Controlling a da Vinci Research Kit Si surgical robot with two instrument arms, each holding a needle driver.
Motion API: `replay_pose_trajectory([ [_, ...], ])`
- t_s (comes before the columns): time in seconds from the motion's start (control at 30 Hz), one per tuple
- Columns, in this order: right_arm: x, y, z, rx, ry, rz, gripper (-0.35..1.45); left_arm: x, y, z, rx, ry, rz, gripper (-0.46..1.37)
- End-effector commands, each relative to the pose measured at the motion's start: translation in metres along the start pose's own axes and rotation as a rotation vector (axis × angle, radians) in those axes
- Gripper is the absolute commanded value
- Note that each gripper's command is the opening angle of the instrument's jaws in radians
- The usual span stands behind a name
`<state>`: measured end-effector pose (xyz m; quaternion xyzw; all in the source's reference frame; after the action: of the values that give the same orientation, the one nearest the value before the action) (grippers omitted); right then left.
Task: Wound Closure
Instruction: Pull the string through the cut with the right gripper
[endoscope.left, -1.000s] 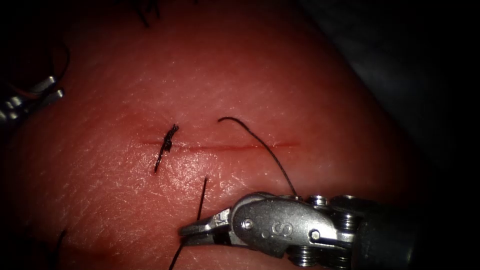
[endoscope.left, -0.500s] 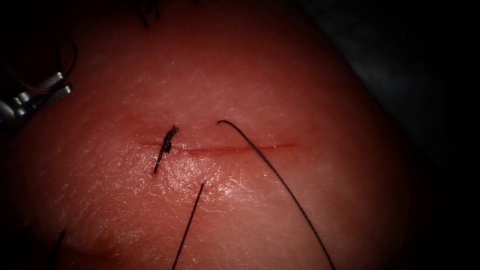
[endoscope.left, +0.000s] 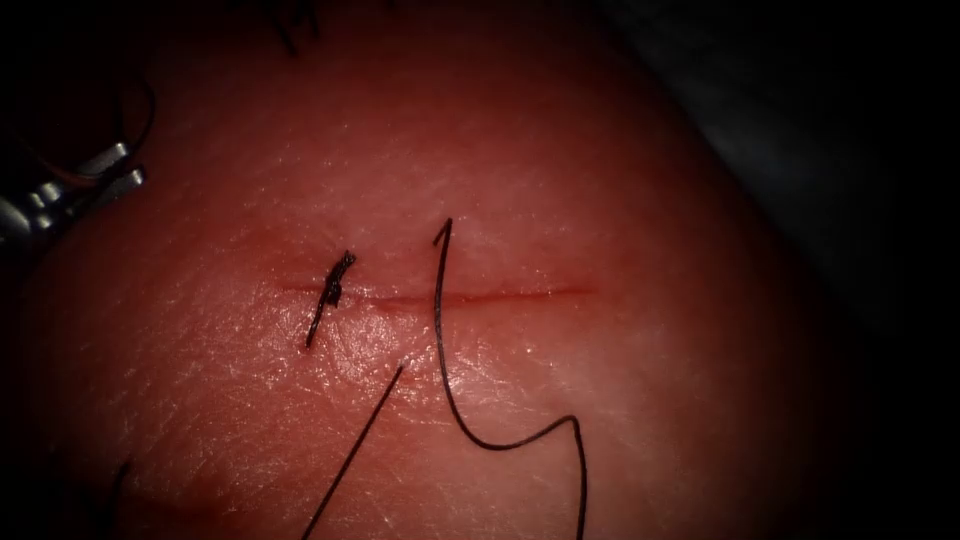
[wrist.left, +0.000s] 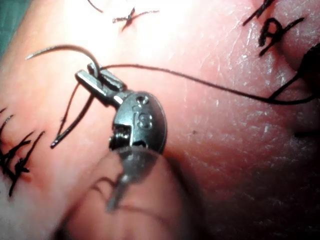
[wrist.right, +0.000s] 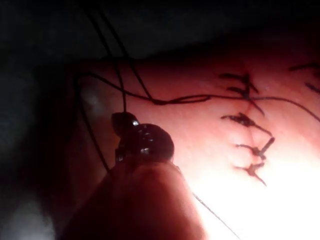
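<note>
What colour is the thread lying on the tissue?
Black; the thread shows best in the endoscope view, against the red tissue.

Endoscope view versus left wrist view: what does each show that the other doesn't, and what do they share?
Endoscope view: the cut with a tied stitch near its left end, and slack thread curling across it. Left wrist view: the left hand, jaws shut on the curved needle, seemingly near the middle of its curve; the needle lies clear of the tissue. Shared: the left hand, thread, tissue. What the right hand holds I cannot tell.
</note>
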<state>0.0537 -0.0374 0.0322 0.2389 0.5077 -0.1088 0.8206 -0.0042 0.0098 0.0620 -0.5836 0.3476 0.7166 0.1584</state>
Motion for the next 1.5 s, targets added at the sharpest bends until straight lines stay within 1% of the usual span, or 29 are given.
replay_pose_trajectory([
  [0.03, 0.0004, -0.0001, 0.0004, 0.008, 0.008, -0.002, -0.35, 0.0000, 0.0000, -0.0001, -0.007, 0.000, 0.000, -0.35],
  [0.13, 0.0008, 0.0000, 0.0005, 0.019, 0.018, -0.006, -0.35, 0.0000, 0.0000, -0.0001, -0.008, 0.001, 0.000, -0.35],
  [0.2, 0.0007, 0.0007, 0.0001, 0.017, 0.025, -0.004, -0.35, 0.0000, 0.0000, -0.0001, -0.008, 0.001, 0.000, -0.35],
  [0.23, 0.0006, 0.0010, -0.0001, 0.009, 0.034, -0.001, -0.05, 0.0000, 0.0000, -0.0001, -0.008, 0.001, 0.000, -0.35],
  [0.27, 0.0003, 0.0014, -0.0005, -0.004, 0.047, 0.003, 0.46, 0.0000, 0.0000, -0.0002, -0.008, 0.001, 0.000, -0.35],
  [0.3, 0.0001, 0.0018, -0.0008, -0.025, 0.060, 0.005, 0.76, 0.0000, 0.0000, -0.0002, -0.008, 0.001, 0.000, -0.35],
  [0.33, -0.0001, 0.0021, -0.0012, -0.050, 0.069, 0.008, 0.96, 0.0000, 0.0000, -0.0002, -0.008, 0.001, 0.000, -0.35],
  [0.37, -0.0003, 0.0024, -0.0018, -0.082, 0.079, 0.011, 1.11, 0.0000, 0.0000, -0.0002, -0.008, 0.001, 0.000, -0.35],
  [0.4, -0.0004, 0.0026, -0.0022, -0.094, 0.084, 0.013, 1.15, 0.0000, 0.0000, -0.0002, -0.008, 0.002, 0.000, -0.35],
  [0.43, -0.0007, 0.0031, -0.0031, -0.109, 0.105, 0.019, 1.20, 0.0000, 0.0001, -0.0003, -0.008, 0.002, 0.001, -0.35],
  [0.57, -0.0010, 0.0042, -0.0057, -0.113, 0.118, 0.037, 1.21, -0.0001, 0.0001, -0.0004, -0.008, 0.002, 0.002, -0.35],
  [0.6, -0.0012, 0.0049, -0.0072, -0.120, 0.132, 0.047, 1.20, -0.0001, 0.0002, -0.0004, -0.008, 0.003, 0.002, -0.35],
  [0.63, -0.0013, 0.0051, -0.0077, -0.122, 0.138, 0.056, 1.20, -0.0001, 0.0002, -0.0004, -0.008, 0.003, 0.002, -0.35],
  [0.7, -0.0017, 0.0060, -0.0095, -0.135, 0.150, 0.056, 1.19, -0.0001, 0.0003, -0.0004, -0.008, 0.003, 0.003, -0.35],
  [0.77, -0.0021, 0.0067, -0.0108, -0.143, 0.147, 0.055, 1.18, -0.0001, 0.0003, -0.0004, -0.008, 0.003, 0.003, -0.35],
  [0.97, -0.0042, 0.0097, -0.0148, -0.159, 0.159, 0.064, 1.16, -0.0002, 0.0005, -0.0005, -0.007, 0.004, 0.004, -0.35],
  [1.0, -0.0044, 0.0098, -0.0150, -0.161, 0.160, 0.060, 1.15, -0.0002, 0.0005, -0.0005, -0.008, 0.004, -0.002, -0.35],
  [1.03, -0.0053, 0.0110, -0.0161, -0.170, 0.163, 0.064, 1.15, -0.0002, 0.0006, -0.0005, -0.007, 0.004, -0.001, -0.35],
  [1.1, -0.0058, 0.0115, -0.0165, -0.173, 0.162, 0.063, 1.14, -0.0002, 0.0006, -0.0006, -0.007, 0.004, -0.001, -0.35],
  [1.17, -0.0070, 0.0127, -0.0173, -0.187, 0.148, 0.068, 1.14, -0.0002, 0.0006, -0.0006, -0.008, 0.005, 0.000, -0.35],
  [1.2, -0.0073, 0.0130, -0.0175, -0.187, 0.147, 0.070, 1.14, -0.0002, 0.0006, -0.0007, -0.008, 0.005, 0.000, -0.35],
  [1.3, -0.0089, 0.0146, -0.0180, -0.194, 0.137, 0.081, 1.14, -0.0002, 0.0007, -0.0007, -0.008, 0.006, 0.001, -0.35],
  [1.43, -0.0102, 0.0162, -0.0186, -0.199, 0.128, 0.085, 1.13, -0.0002, 0.0008, -0.0009, -0.008, 0.006, 0.002, -0.35],
  [1.5, -0.0109, 0.0172, -0.0193, -0.201, 0.122, 0.082, 1.12, -0.0003, 0.0009, -0.0009, -0.007, 0.007, 0.003, -0.35],
])
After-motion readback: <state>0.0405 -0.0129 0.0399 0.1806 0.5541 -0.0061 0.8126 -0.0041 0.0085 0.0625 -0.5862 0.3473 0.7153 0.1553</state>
